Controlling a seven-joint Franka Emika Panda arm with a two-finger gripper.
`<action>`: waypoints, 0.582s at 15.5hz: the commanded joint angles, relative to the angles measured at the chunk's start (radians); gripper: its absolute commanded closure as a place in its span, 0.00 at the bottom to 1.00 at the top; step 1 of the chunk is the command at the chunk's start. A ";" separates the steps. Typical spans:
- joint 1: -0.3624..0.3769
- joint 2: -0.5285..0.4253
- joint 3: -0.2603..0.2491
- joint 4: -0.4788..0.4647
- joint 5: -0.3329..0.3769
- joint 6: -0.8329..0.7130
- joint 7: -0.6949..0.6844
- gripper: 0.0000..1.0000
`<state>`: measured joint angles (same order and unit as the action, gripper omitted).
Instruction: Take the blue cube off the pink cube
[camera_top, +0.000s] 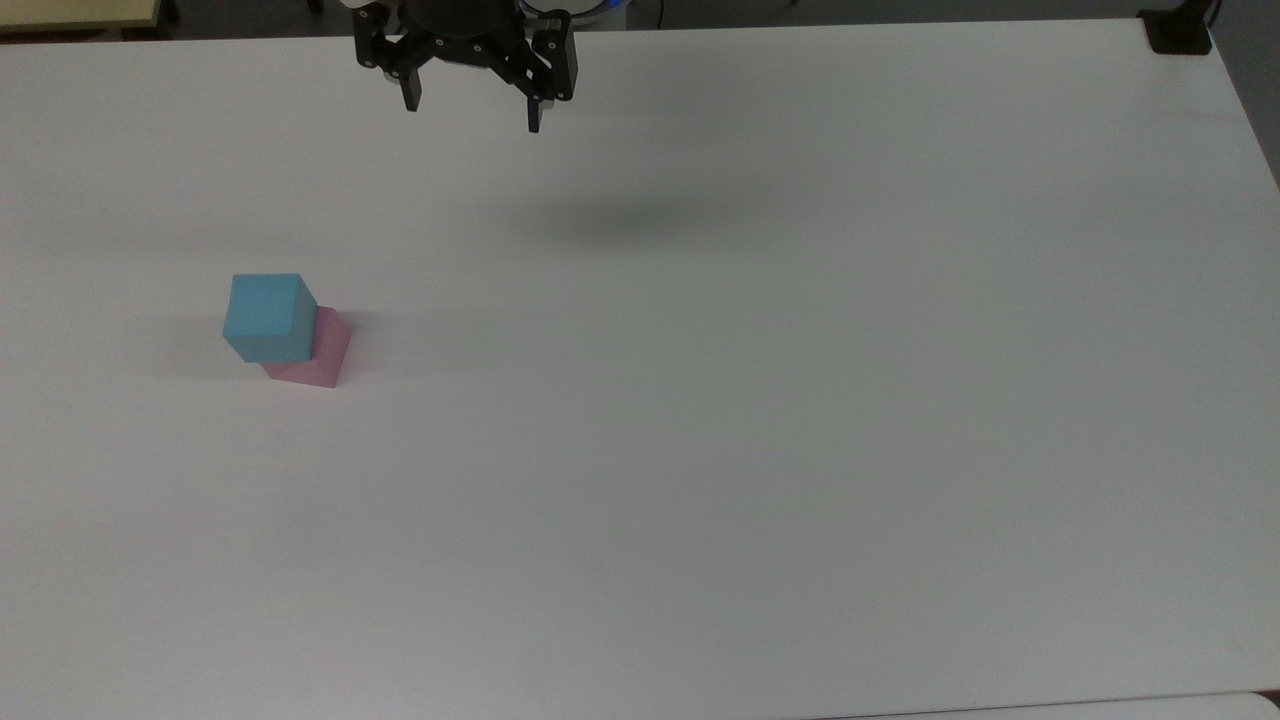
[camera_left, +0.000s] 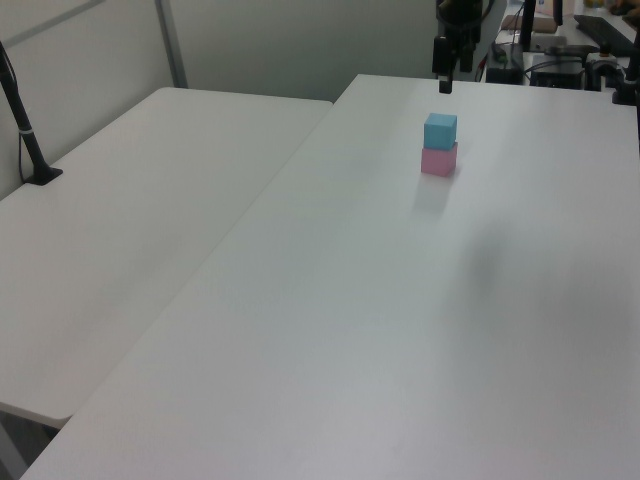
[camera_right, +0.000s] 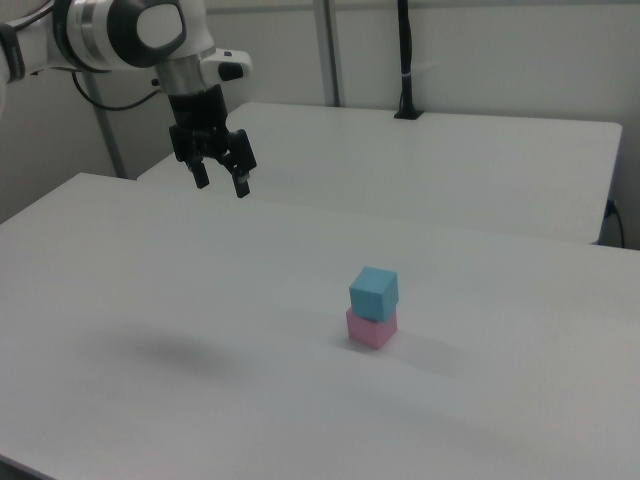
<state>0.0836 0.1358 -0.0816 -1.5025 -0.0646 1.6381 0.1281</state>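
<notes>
On the white table (camera_top: 760, 420), the blue cube (camera_top: 268, 316) was seen stacked on the pink cube (camera_top: 318, 352), twisted slightly off square with it. Top view: stack was placed at about 9 o'clock from table centre, well apart from everything else. Only the pink cube's side toward 4 o'clock was left visible there; the remainder was covered by the blue one.

Gripper (camera_top: 472, 112) was held in the air at roughly 12 o'clock in the top view, near the far table edge, fingers spread wide, nothing gripped between them. A soft shadow was cast on the table below it, toward 5 o'clock. Stack sat at about 7 o'clock from the gripper, well apart, no contact.

Right view: gripper (camera_right: 220, 183) was seen at 10 o'clock from the blue cube (camera_right: 374, 292), pink cube (camera_right: 371, 329) underneath. A second white table (camera_right: 450, 160) was noted behind, with a black post (camera_right: 405, 60) standing on it.

Left view: blue cube (camera_left: 440, 130) on pink cube (camera_left: 439, 160), one dark fingertip hanging just above at 12 o'clock.
</notes>
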 joint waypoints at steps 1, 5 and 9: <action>0.002 -0.025 -0.007 -0.022 0.017 -0.018 -0.010 0.00; 0.001 -0.024 -0.007 -0.022 0.017 -0.017 -0.010 0.00; 0.001 -0.021 -0.007 -0.022 0.019 -0.012 -0.013 0.00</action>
<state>0.0813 0.1358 -0.0823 -1.5038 -0.0643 1.6381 0.1280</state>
